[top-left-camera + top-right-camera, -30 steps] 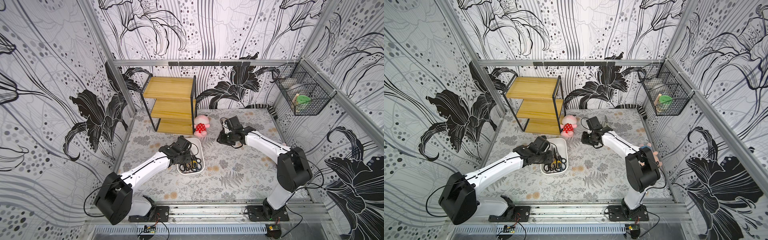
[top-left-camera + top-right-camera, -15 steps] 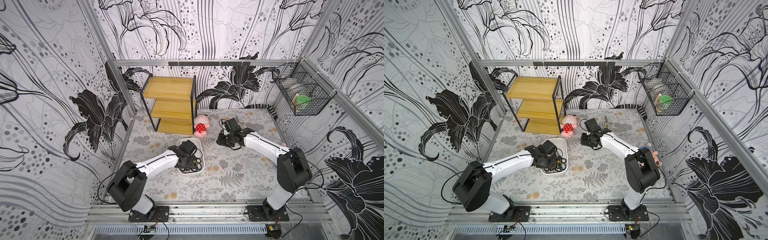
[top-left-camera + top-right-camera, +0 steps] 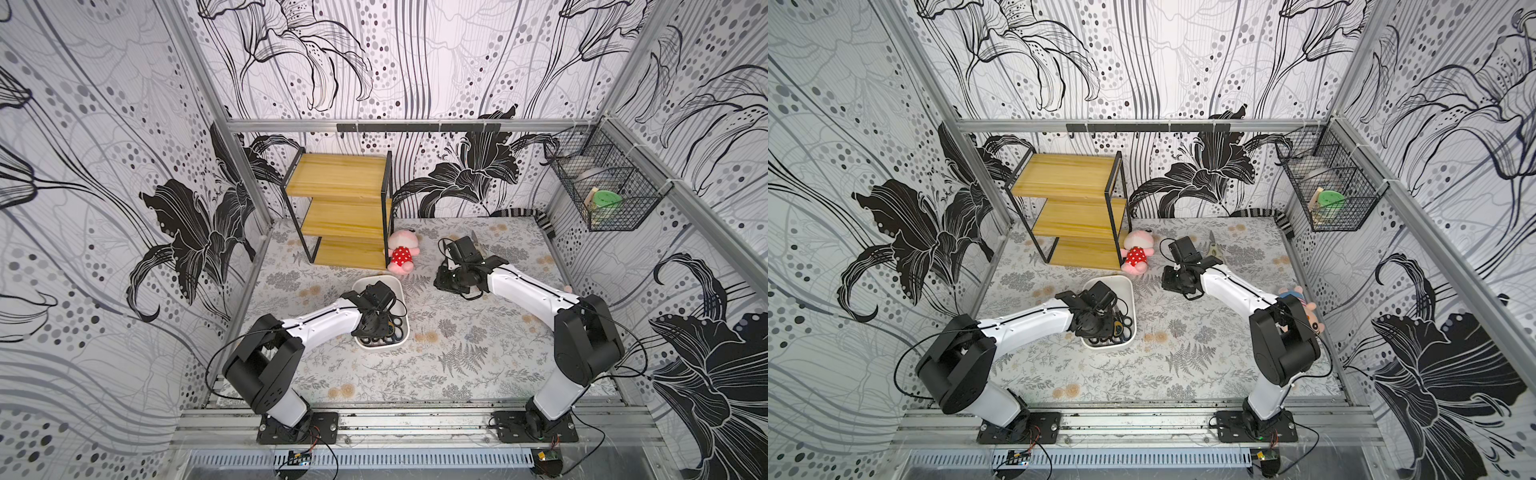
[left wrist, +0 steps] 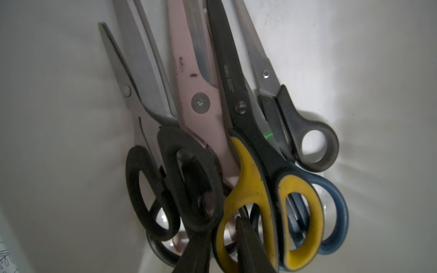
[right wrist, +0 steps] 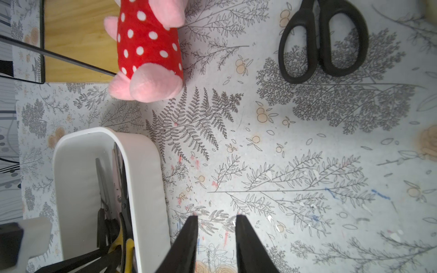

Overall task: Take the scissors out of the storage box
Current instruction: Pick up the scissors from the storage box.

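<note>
Reaching into the storage box [image 3: 1121,289] with the left hand [image 4: 222,224], down among the scissors [image 4: 236,118] lying bunched inside, handles overlapping. Straddling one ring of the yellow-handled pair [image 4: 248,184] with the fingers; being unable to tell whether clamping it. Hovering the right hand [image 5: 216,219] over the bench [image 5: 307,153] just beside the box, jaws slightly parted around nothing. Leaving a black-handled pair [image 5: 321,47] lying out on the bench, well apart from the box.

The scissors [image 4: 236,141] in the storage box [image 3: 400,291]; plush toy [image 3: 401,254] and shelf [image 3: 345,210] behind.
</note>
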Robot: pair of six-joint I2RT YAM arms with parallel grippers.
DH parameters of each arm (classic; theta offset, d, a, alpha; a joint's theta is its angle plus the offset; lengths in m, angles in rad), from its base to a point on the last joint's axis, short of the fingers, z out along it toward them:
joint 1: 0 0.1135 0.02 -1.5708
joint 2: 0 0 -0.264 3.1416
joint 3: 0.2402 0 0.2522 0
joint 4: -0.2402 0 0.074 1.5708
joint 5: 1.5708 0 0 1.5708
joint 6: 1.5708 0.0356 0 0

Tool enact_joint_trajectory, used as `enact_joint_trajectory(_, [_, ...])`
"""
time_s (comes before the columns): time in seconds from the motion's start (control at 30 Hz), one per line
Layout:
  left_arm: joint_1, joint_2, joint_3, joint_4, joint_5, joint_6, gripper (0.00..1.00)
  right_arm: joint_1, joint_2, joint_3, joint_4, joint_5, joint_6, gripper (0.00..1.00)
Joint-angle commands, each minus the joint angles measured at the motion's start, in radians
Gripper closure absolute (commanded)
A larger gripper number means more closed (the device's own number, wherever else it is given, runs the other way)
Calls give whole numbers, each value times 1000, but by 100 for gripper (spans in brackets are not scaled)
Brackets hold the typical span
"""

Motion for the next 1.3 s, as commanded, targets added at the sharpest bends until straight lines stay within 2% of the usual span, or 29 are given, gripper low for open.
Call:
enact_joint_trajectory(0.0, [-8, 12, 10, 14, 11, -2, 79, -2, -13, 13, -19, 30, -9, 68])
enact_joint_trajectory(0.33, [-6, 5, 26, 9, 15, -7, 100, -1, -27, 14, -25, 32, -8, 68])
enact_joint_trajectory(0.7, [-3, -71, 91, -36, 11, -10, 100, 3, -37, 25, -1, -8, -13, 68])
enact_joint_trajectory(0.83, [10, -87, 97, -38, -5, -12, 100, 18, -36, 3, 80, -101, -30, 67])
enact_joint_trajectory(1.0, [39, -134, 88, -9, 0, -27, 100, 47, -25, -23, 229, -321, -41, 60])
enact_joint_trajectory(1.13, [60, -171, 80, 40, 38, -41, 100, 91, 5, -15, 295, -394, -65, 50])
enact_joint_trajectory(1.27, [74, -189, 89, 65, 50, -42, 100, 99, 30, -9, 321, -451, -67, 46])
